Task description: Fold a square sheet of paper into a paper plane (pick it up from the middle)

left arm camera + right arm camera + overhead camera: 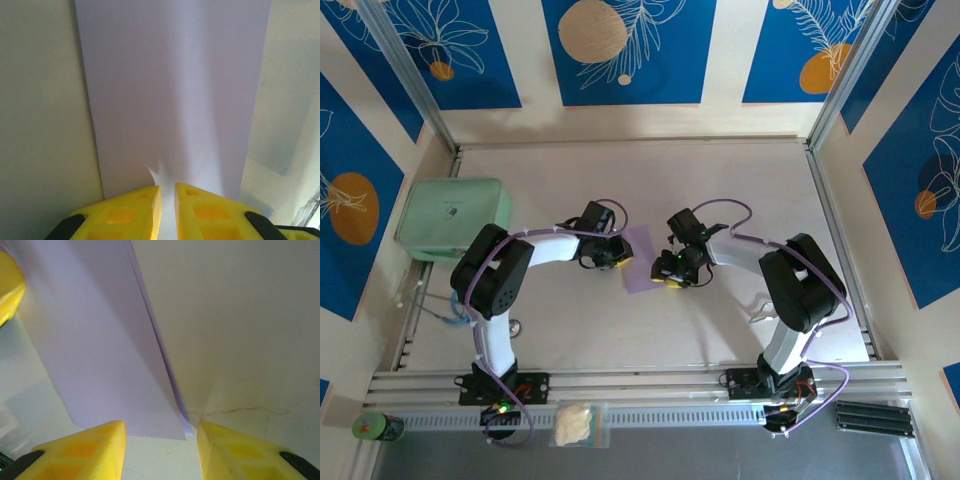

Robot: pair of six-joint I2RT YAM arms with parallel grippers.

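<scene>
Your left gripper [167, 189] pinches the limp, crease-prone sheet [175, 90]; right gripper [161, 429] gapes, so take the near edge lightly.

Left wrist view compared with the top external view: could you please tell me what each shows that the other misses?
Left wrist: the left end effector pinching the lilac sheet at its edge, paper puckered at the pinch. Top external: the mint-green box and the right end effector beside the sheet. Both: the lilac sheet.
</scene>
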